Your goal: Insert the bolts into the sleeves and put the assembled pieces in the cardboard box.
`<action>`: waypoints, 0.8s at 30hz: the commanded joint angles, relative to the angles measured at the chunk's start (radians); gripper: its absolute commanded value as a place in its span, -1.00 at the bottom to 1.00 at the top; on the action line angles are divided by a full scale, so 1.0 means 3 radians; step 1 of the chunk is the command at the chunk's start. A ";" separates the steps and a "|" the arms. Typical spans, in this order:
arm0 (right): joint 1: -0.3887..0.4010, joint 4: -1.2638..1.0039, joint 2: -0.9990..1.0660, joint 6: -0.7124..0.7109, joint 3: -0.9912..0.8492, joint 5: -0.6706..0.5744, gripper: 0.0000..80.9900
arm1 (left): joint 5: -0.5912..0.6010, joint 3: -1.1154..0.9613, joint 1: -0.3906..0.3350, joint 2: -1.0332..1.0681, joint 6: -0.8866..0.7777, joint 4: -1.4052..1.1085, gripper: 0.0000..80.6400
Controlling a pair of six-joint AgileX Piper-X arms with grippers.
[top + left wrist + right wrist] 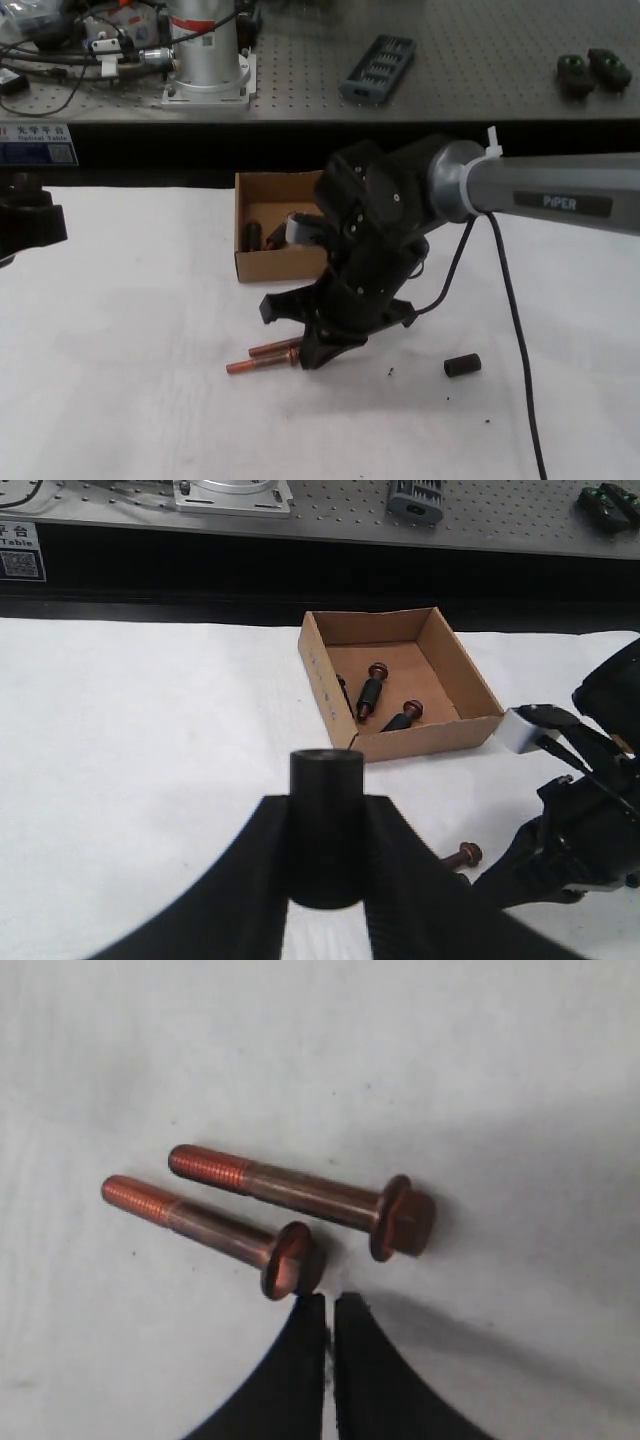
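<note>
Copper-coloured bolts (310, 1192), two of them, lie side by side on the white-covered worktop (120, 400), neither yet in a sleeve. The right end effector (329, 1305) hangs low over them, its fingers pressed together with nothing between them and its tips just beside the head of the nearer bolt. The left end effector (327, 810) is well apart from the bolts. It pinches a black sleeve (326, 780) upright between its fingers, open end up. A second sleeve (462, 365) lies loose on the worktop, on the other side of the right end effector from the bolts.

The cardboard box (430, 737) stands behind the bolts, towards the back of the cloth. In it lie at least two assembled pieces (372, 690), each a dark sleeve with a copper head showing at one end. A dark shape against the box's wall may be a third, but it is too shadowed to be sure.

I judge the job to be roughly half done: some pieces are boxed, while two bolts and two sleeves remain to be joined. The right end effector would have to spread before it can take a bolt, which then goes into the held sleeve.
</note>
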 commanded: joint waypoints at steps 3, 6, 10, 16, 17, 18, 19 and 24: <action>-0.0036 -0.0077 -0.0003 -0.0052 -0.0039 0.0002 -0.89 | 0.0009 -0.0003 0.0011 -0.0041 -0.0005 -0.0064 -0.86; -0.0036 -0.0130 -0.0003 -0.0052 -0.0039 0.0007 -0.89 | 0.0009 -0.0003 0.0011 -0.0041 -0.0005 -0.0064 -0.86; -0.0051 -0.0240 -0.0003 -0.0052 -0.0039 0.0008 -0.89 | 0.0009 -0.0003 0.0011 -0.0041 -0.0005 -0.0064 -0.86; -0.0056 -0.0231 0.0090 -0.0029 -0.0039 -0.0032 -0.89 | 0.0009 -0.0003 0.0011 -0.0041 -0.0005 -0.0064 -0.86; -0.0053 -0.0225 0.0105 -0.0009 -0.0039 -0.0032 -0.89 | 0.0009 -0.0003 0.0011 -0.0041 -0.0005 -0.0064 -0.86; -0.0053 -0.0221 0.0113 0.0003 -0.0039 -0.0032 -0.89 | 0.0009 -0.0003 0.0011 -0.0040 0.0009 -0.0064 -0.86; -0.0053 -0.0223 0.0123 0.0003 -0.0039 -0.0032 -0.89 | 0.0009 -0.0003 0.0011 -0.0040 0.0014 -0.0064 -0.86; -0.0087 -0.0283 0.0135 0.0003 -0.0048 -0.0040 -0.89 | 0.0009 -0.0003 0.0011 -0.0040 0.0023 -0.0064 -0.86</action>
